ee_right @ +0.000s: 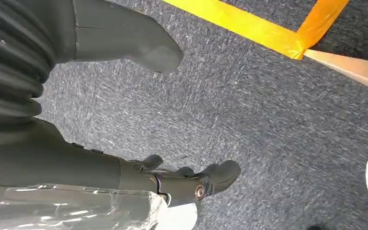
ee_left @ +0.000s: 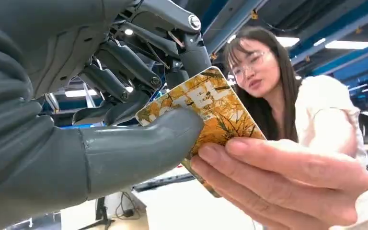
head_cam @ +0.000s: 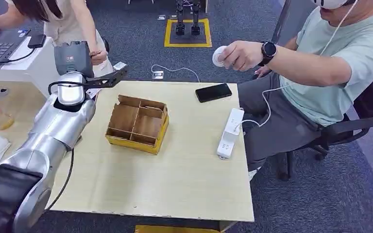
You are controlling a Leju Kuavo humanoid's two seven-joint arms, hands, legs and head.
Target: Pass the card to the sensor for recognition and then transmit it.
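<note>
The tabletop (head_cam: 184, 184) carries a divided wooden box (head_cam: 137, 124) near its middle, a power strip (head_cam: 229, 133) at its right edge and a phone (head_cam: 213, 92) at its far edge. My left hand (ee_left: 124, 110), past the far left corner, pinches the card (ee_left: 211, 110) between thumb and fingers (ee_left: 120, 62), while a person's hand (ee_left: 287, 182) grips its other end. I judge this the hand-over step, so next I should loosen my pinch; my right hand (ee_right: 124, 96) hangs over the carpet, holding nothing, fingers apart.

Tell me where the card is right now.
In the left wrist view, the card is pinched by the left hand, with a person's hand grasping its other end.
</note>
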